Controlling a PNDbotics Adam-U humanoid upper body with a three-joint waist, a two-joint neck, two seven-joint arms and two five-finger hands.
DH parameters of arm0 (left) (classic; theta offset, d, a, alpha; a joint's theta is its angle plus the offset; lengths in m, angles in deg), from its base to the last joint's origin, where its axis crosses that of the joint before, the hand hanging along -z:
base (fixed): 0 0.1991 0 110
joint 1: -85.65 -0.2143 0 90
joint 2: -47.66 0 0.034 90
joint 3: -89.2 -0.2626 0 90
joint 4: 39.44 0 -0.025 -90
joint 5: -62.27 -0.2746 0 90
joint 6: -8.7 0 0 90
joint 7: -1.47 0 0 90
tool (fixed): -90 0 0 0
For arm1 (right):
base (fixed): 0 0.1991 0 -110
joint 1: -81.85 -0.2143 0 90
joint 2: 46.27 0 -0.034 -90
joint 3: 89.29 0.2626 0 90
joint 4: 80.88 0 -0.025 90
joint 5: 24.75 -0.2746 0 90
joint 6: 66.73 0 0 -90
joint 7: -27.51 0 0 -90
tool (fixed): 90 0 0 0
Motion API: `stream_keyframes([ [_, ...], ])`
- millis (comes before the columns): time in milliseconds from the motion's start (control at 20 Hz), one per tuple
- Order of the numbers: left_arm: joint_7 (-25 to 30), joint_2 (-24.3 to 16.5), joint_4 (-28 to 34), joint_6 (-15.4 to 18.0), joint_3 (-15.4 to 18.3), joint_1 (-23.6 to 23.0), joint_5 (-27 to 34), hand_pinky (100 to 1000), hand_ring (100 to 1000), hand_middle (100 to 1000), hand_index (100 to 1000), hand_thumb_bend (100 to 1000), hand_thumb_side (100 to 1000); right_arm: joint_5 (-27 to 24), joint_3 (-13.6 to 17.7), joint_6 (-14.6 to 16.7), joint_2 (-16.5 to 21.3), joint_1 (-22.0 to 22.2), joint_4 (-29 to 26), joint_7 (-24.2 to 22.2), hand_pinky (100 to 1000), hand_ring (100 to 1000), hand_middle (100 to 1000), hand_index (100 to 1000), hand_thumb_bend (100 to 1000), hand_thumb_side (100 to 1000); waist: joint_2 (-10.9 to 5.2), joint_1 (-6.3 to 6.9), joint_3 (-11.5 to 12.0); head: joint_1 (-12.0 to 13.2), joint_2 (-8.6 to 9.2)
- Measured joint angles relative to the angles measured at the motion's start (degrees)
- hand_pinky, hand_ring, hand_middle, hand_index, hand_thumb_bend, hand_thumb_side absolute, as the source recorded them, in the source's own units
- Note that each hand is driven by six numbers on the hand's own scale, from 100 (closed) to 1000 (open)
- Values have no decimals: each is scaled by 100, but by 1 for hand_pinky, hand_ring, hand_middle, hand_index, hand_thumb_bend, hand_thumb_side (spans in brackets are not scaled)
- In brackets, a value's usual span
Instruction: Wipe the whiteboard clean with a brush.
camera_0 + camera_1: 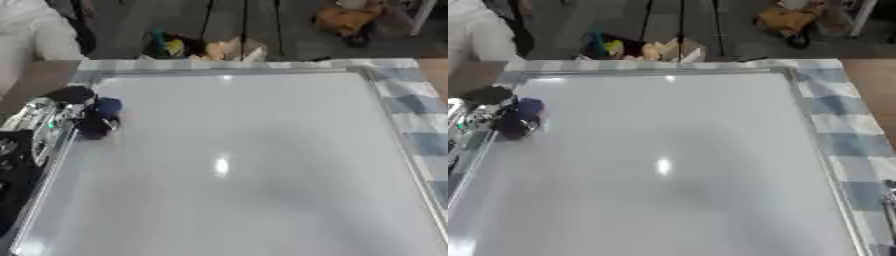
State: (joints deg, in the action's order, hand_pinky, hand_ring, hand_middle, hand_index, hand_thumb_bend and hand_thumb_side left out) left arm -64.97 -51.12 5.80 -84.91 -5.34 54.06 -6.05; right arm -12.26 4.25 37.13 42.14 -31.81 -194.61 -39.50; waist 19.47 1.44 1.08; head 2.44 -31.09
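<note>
We see a large whiteboard (236,165) that lies flat on the counter (877,80), on a cloth with blue and grey checks (833,125) which shows along its far and right edges. The white surface looks clean, with only a bright reflection of a lamp near its middle. Our left hand (87,117) comes in from the left side and sits at the far left edge of the board, its dark fingers curled around a small dark blue thing that we take for the brush (108,106); the blur does not let us make out its form better. The brush touches the board just inside the silver frame (227,73). The silver and black arm (31,125) behind the hand lies along the left frame. At the lower right edge of the right eye view a small part of the right hand (890,197) shows, and we cannot tell how its fingers stand
</note>
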Motion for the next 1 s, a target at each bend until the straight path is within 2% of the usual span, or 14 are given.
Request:
stream_keyframes([
  [500,-171,-37,-160,-155,98,19,-95,252,360,340,621,100,627,0,0,-1,0,9,0,-1,776,859,676,794,100,878,2,15,-7,1,1],
  [1000,-250,-48,-243,-116,126,59,-212,250,357,338,618,100,634,0,-2,-12,0,26,0,-12,777,859,676,794,100,879,3,17,-3,3,1],
])
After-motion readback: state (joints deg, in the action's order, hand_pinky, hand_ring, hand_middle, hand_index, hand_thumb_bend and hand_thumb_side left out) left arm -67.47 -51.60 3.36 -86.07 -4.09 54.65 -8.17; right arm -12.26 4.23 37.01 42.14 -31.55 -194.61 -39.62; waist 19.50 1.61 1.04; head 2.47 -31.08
